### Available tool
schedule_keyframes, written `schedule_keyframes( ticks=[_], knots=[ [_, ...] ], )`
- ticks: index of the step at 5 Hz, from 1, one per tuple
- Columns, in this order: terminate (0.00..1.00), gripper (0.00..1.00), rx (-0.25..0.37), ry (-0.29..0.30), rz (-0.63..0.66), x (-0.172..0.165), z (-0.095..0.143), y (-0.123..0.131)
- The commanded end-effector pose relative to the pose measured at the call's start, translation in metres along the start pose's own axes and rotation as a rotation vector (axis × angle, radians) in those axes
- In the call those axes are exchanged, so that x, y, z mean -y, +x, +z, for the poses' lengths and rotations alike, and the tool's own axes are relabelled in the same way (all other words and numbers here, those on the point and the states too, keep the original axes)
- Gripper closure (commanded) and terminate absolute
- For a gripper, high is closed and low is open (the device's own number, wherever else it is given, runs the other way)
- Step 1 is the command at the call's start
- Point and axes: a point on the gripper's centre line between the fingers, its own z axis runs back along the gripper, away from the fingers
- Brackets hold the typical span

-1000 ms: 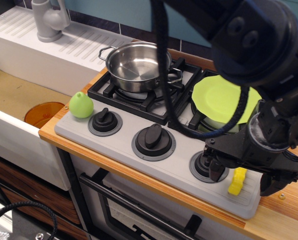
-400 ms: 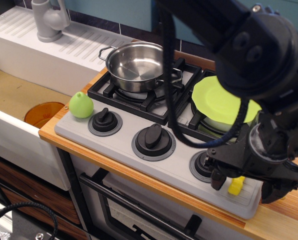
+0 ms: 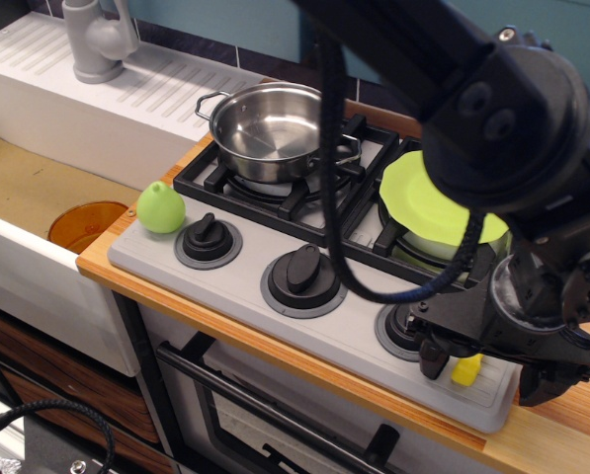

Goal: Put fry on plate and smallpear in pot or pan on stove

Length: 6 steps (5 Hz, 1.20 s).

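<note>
The yellow fry [image 3: 464, 370] lies on the front right corner of the grey stove [image 3: 237, 296], mostly covered by my gripper. My gripper [image 3: 487, 373] is low over it, open, with one finger [image 3: 433, 358] to the fry's left and the other [image 3: 540, 385] to its right. The lime-green plate [image 3: 428, 202] rests on the right burner, partly hidden by the arm. The light green smallpear [image 3: 161, 207] sits at the stove's front left corner. The empty steel pan [image 3: 270, 123] stands on the back left burner.
An orange round dish [image 3: 85, 225] lies in the sink basin at the left. A grey faucet [image 3: 97, 39] stands behind it. Three black knobs [image 3: 303, 269] line the stove's front. The wooden counter edge runs beneath the gripper.
My gripper has come down over the fry, so less of the fry shows. The pear, pan and plate have not moved.
</note>
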Motion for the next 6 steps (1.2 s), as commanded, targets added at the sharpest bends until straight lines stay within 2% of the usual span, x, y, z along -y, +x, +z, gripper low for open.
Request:
schedule_keyframes(
  ticks=[1,3,4,5,6],
  knots=[
    [0.0,1.0,-0.011,-0.03,-0.006,-0.003,0.0,0.005],
    [0.0,1.0,-0.034,-0.048,-0.008,-0.01,0.011,0.006],
    [0.0,1.0,-0.071,-0.03,-0.025,-0.018,0.031,0.009],
    [0.0,1.0,-0.117,0.006,-0.049,-0.029,0.063,0.018],
    [0.0,1.0,-0.149,0.066,-0.081,-0.045,0.099,0.039]
  ],
)
